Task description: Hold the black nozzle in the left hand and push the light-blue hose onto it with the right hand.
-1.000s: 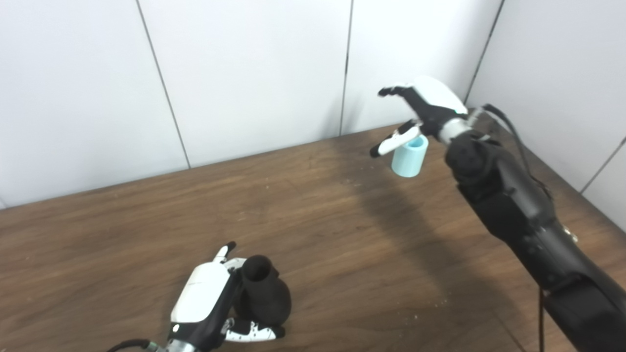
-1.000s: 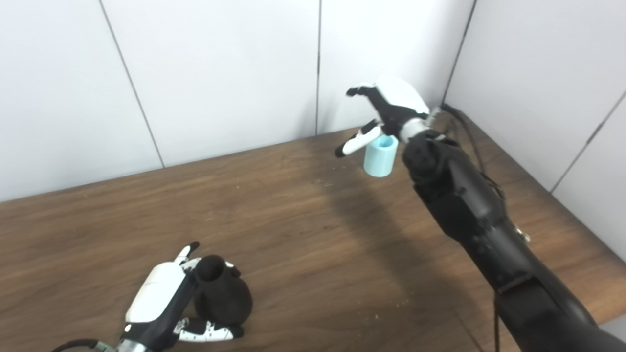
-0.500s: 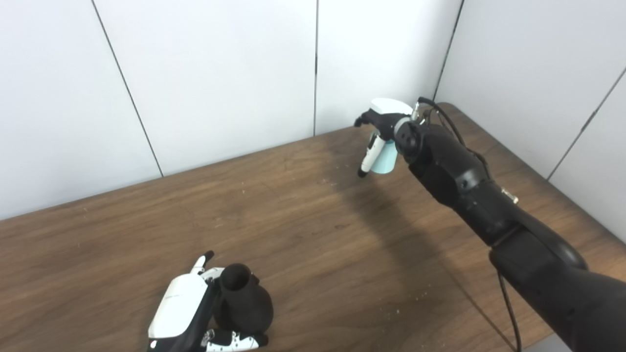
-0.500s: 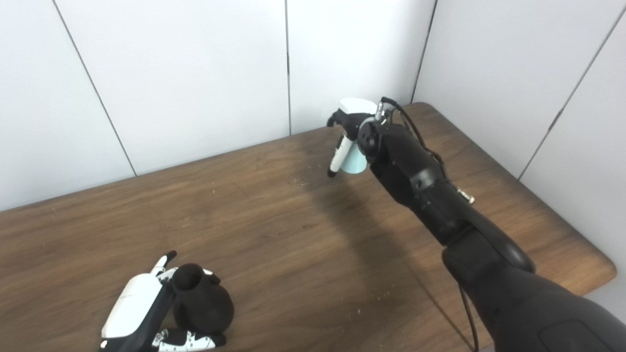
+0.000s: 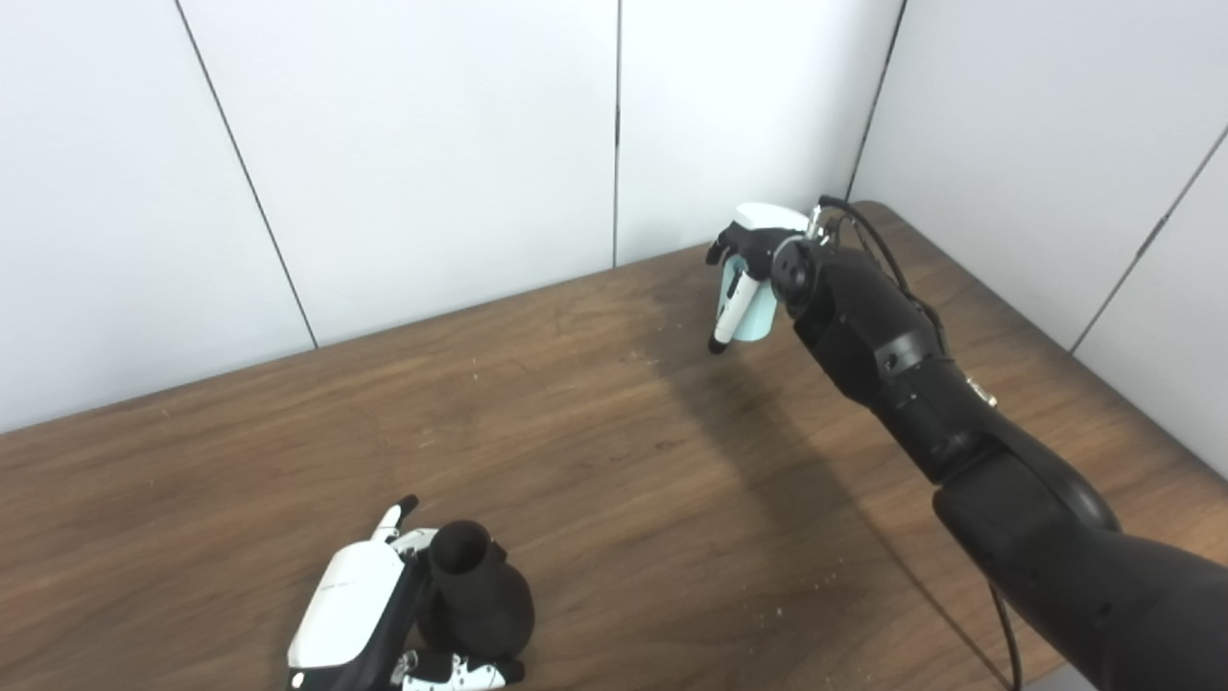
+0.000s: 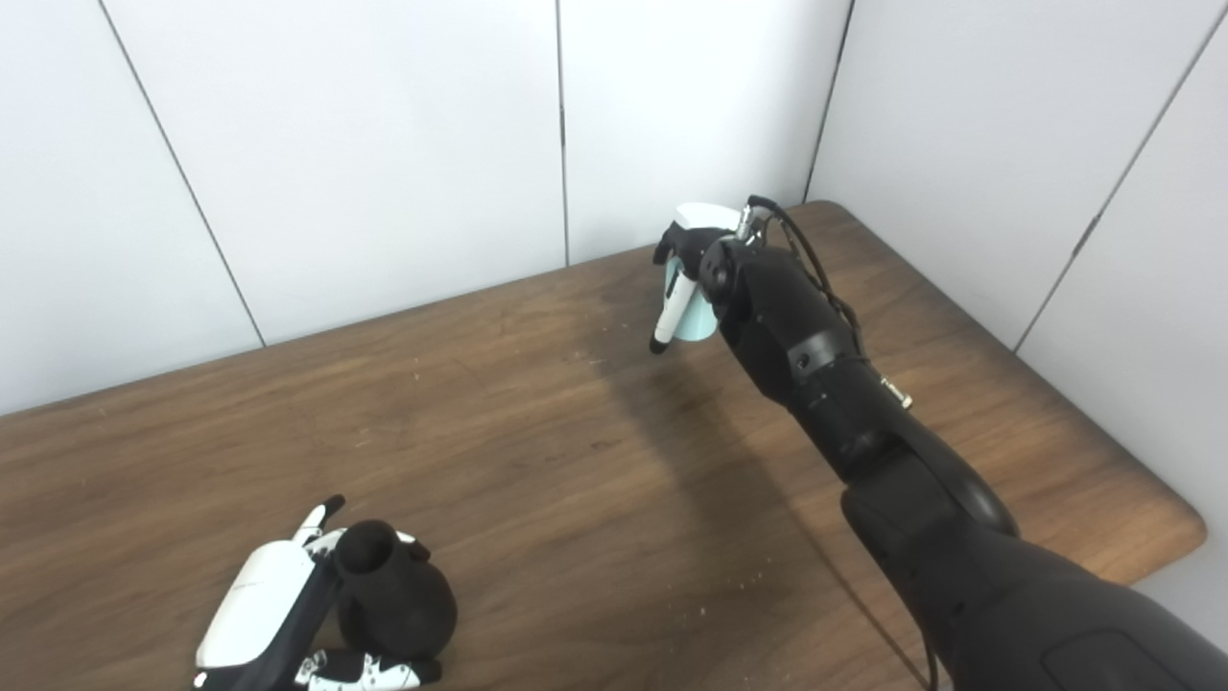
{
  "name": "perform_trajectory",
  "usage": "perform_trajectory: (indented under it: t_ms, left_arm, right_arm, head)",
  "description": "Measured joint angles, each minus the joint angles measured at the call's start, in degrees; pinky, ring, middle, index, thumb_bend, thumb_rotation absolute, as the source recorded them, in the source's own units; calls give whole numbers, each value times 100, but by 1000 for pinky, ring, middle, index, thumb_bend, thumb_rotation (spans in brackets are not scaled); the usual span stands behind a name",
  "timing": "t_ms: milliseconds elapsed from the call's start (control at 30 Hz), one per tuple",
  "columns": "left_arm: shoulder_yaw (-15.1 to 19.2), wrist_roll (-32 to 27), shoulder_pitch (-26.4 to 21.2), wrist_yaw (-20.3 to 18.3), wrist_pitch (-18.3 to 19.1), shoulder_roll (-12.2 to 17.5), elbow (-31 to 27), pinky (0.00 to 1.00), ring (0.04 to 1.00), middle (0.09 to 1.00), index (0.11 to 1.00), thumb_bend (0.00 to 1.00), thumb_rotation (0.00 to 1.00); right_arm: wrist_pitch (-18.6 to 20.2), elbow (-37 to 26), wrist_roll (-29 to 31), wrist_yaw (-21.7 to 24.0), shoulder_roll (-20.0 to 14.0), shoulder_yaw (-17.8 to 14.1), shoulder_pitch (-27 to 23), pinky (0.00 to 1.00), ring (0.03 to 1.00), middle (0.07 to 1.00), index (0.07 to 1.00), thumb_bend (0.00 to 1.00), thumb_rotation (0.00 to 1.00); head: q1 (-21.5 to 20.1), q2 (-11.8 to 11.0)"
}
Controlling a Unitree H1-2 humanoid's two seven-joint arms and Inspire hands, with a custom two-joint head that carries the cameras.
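Left robot hand is gripping the bulbous matte black nozzle near-left on the tabletop; right robot hand is closing around the short light-blue hose far-right, so joining's left.

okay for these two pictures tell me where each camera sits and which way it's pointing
Left eye view: on the head, looking down at the brown wooden table; shows the left hand around the black bulb-shaped nozzle and the right hand at the light-blue hose piece.
Right eye view: beside it, a little to the right, facing the same way; both hands and the long black right arm show.
Shared: table, white wall panels, nozzle, hose, both hands.
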Motion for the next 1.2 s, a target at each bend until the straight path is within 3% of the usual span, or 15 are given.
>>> perform_trajectory:
  t_ms: [267,633,1033,1200]
  left_arm:
    - [-5,-19,2,0,0,-1,7,1000,710,486,494,521,0]
    - [-6,-24,-1,-6,2,-2,6,1000,705,486,494,521,0]
    - [-7,-24,0,-5,1,0,6,1000,705,486,494,521,0]
    - [-8,-24,1,-5,1,2,6,1000,709,486,494,521,0]
  right_arm:
    - [-1,0,-3,0,-1,-114,0,576,668,784,795,915,9]
    - [-1,28,-67,-107,-1,-30,35,606,670,804,775,892,0]
    - [-1,28,-516,-98,41,-166,79,447,510,604,733,860,0]
    - [-1,53,-551,-98,80,-188,105,448,507,616,725,860,0]
  head:
    - [97,-18]
    - [114,-9]
    - [114,35]
    - [97,53]
